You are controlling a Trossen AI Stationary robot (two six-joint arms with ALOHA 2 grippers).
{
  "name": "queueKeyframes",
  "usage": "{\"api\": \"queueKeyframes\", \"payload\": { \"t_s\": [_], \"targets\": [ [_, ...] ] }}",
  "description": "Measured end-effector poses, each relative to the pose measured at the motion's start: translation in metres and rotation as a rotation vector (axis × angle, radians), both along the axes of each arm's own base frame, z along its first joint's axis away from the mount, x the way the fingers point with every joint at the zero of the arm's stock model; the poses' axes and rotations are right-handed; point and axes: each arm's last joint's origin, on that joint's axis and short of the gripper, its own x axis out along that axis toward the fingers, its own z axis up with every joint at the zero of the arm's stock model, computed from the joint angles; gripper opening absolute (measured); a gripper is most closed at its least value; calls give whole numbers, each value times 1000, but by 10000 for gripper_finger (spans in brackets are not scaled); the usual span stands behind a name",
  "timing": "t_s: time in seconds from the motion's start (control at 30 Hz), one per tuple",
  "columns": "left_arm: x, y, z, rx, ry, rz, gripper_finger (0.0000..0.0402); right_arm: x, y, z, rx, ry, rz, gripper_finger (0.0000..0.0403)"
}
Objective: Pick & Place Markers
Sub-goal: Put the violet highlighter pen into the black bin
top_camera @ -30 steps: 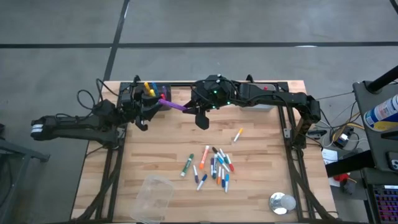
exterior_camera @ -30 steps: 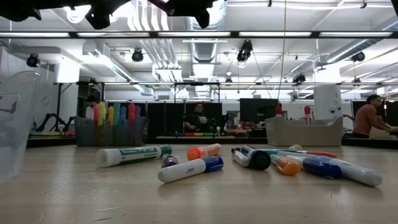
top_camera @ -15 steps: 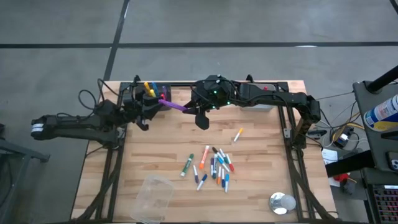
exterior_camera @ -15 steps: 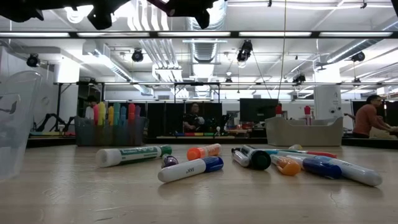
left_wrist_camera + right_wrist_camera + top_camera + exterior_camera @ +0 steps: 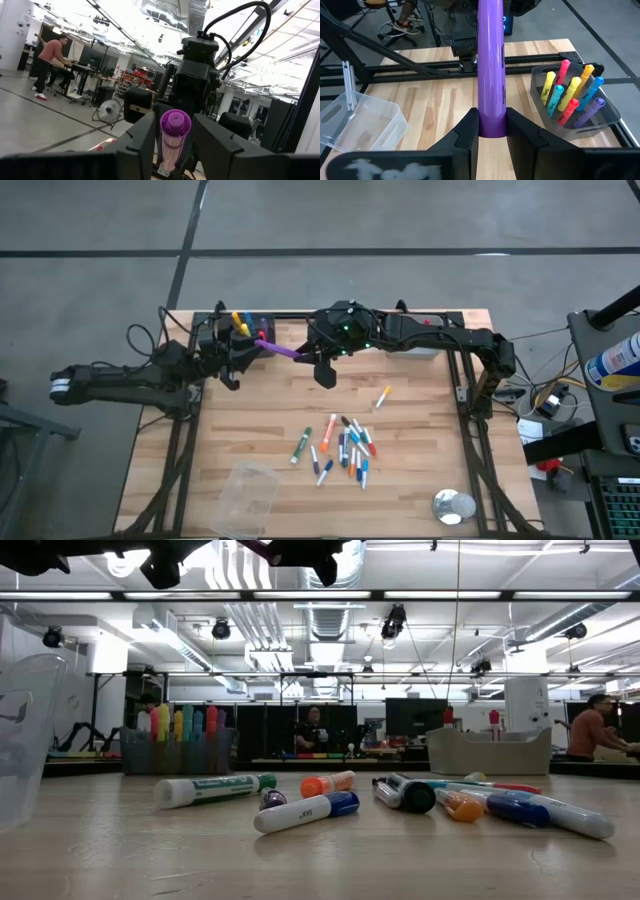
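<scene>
A: Where's the purple marker (image 5: 281, 349)?

B: Upper centre of the high view, clamped at one end in the right gripper (image 5: 303, 356). Its other end sits between the left gripper's (image 5: 243, 351) fingers (image 5: 218, 146), which stand apart around it, not visibly pinching.

A: And the handover?

B: I'd close the left firmly before the right lets go, then carry it to the grey bin of upright markers (image 5: 576, 98). The loose markers (image 5: 342, 448) wait lower centre.

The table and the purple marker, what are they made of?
The table looks like pale wooden planks with a matte finish: grain lines and seams show. The purple marker seems smooth plastic, slightly glossy, with light shining along its barrel.
</scene>
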Motion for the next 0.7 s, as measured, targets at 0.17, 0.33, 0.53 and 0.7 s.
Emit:
{"api": "queueKeyframes", "payload": {
  "t_s": [0.17,0.33,0.53,0.7],
  "targets": [
    [0,0,0,0,2,0,102,0,0,0,0,-1,0,73],
    [0,0,0,0,2,1,90,0,0,0,-4,-3,1,73],
    [0,0,0,-1,2,1,89,0,0,0,-5,-3,0,98],
    [0,0,0,-1,2,0,89,0,0,0,-9,-3,1,118]
  ]
}}
